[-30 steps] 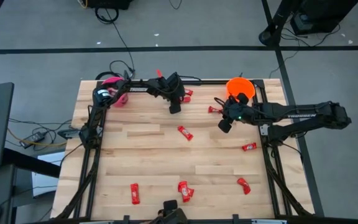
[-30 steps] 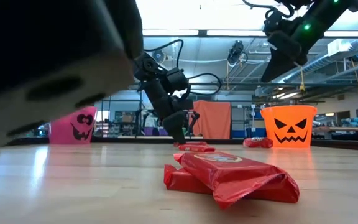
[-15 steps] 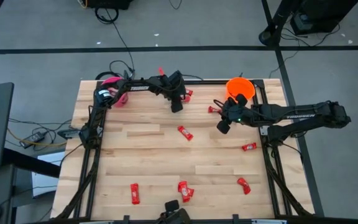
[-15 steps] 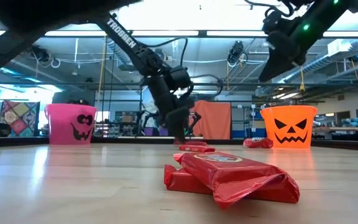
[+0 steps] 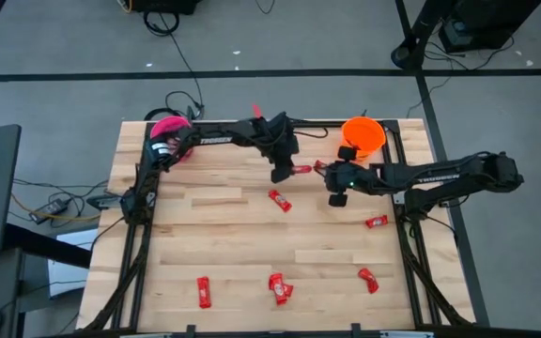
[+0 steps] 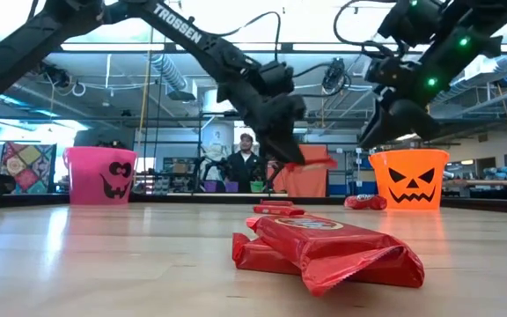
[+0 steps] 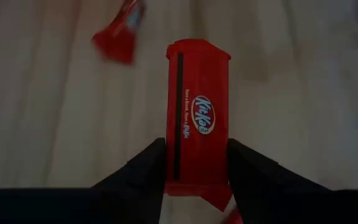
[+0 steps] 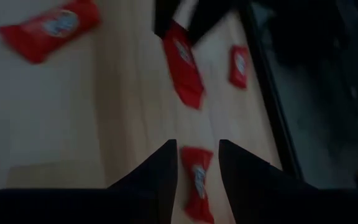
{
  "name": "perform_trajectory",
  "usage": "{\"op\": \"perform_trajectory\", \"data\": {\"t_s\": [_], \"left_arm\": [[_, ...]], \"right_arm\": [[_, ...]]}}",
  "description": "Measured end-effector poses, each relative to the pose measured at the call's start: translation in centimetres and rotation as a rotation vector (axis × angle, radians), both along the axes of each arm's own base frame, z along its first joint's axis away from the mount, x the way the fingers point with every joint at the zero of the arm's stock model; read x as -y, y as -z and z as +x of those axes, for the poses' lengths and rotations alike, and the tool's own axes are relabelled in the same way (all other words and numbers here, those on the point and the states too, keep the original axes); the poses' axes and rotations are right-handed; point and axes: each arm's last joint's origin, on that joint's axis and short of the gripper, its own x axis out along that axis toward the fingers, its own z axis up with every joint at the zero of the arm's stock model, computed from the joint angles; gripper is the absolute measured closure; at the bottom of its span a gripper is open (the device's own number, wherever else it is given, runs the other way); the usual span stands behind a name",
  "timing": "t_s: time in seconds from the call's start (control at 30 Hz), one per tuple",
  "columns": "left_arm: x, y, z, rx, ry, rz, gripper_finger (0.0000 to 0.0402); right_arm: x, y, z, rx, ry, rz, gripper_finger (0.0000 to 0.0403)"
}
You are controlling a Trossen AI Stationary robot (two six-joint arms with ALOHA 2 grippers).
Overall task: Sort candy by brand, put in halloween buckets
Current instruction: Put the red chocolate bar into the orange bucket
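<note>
Gripping a red candy bar (image 7: 197, 121), the left hand (image 5: 284, 172) hangs mid-table.

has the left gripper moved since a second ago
Yes. In the high view the left gripper, shut on a red candy bar, has shifted right along the table's far edge, away from the pink bucket and toward the orange bucket.

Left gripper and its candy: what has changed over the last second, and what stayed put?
The left gripper lifted off the table's far edge and swung toward the orange bucket, shut on a red KitKat bar it now carries in the air. The right gripper shifted slightly toward the table's middle and hangs above loose bars. The pink bucket, the orange bucket and the near-edge candy stayed put.
</note>
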Motion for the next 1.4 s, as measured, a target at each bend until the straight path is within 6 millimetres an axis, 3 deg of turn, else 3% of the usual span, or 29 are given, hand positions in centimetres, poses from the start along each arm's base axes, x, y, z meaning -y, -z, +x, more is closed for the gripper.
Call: {"op": "perform_trajectory", "data": {"t_s": [0.4, 0.53, 0.8, 1.07, 1.4], "left_arm": [[2.0, -2.5, 1.8, 0.068, -0.007, -0.023, 0.0238], [2.0, -2.8, 1.9, 0.084, 0.0, -0.033, 0.0239], [2.0, -2.8, 1.8, 0.082, 0.003, -0.079, 0.0239], [2.2, -2.8, 1.9, 0.088, 0.019, -0.091, 0.0239], [2.2, -2.9, 1.9, 0.091, 0.017, -0.086, 0.0239]], "right_arm": [[-1.5, 0.2, 1.4, -0.065, -0.318, -0.159, 0.0272], [-1.3, 0.2, 1.8, -0.061, -0.24, -0.243, 0.0272], [-1.2, 0.4, 2.4, -0.086, -0.258, -0.312, 0.0272], [-2.5, -0.1, 2.5, -0.077, -0.261, -0.404, 0.0272], [-2.3, -0.2, 2.5, -0.059, -0.231, -0.391, 0.0247]]}}
